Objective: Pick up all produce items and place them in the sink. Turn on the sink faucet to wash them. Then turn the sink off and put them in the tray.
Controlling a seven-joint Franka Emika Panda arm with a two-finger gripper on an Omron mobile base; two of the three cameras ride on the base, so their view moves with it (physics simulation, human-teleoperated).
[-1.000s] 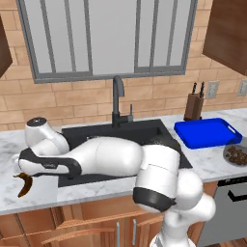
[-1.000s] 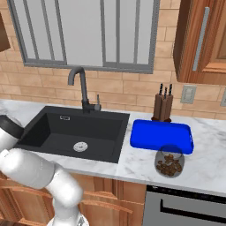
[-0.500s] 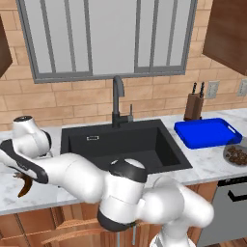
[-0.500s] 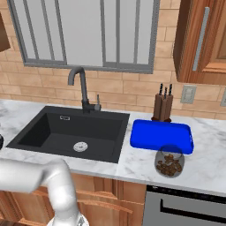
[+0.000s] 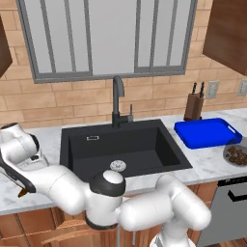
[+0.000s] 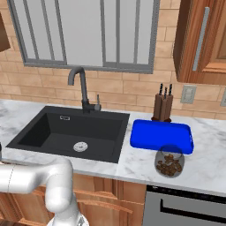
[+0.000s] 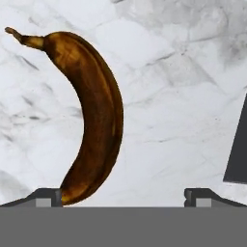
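Observation:
The produce item is a dark brown banana [image 7: 94,111] lying on white marble counter, its stem toward the top left of the hand view. My gripper [image 7: 124,195] hangs open just above it. The banana's blunt end lies by the left fingertip [image 7: 48,196], and nothing is between the fingers. In the left base view my wrist [image 5: 17,144] hovers over the counter left of the black sink [image 5: 77,144], and an orange-brown tip of the banana [image 5: 21,194] peeks out below it. The black gooseneck faucet [image 5: 117,96] stands behind the basin. The blue tray [image 5: 207,132] lies to the right.
The sink [image 6: 48,128], faucet [image 6: 79,88] and tray [image 6: 161,137] also appear from the right base. A round dish of brown lumps [image 6: 168,162] sits in front of the tray, and a knife block [image 6: 162,106] stands behind it. A dark edge [image 7: 239,154] crosses the hand view's right side.
My arm has swung further left and the hand has dropped lower over the banana, now covering most of it in the left base view. The gripper has stayed open.

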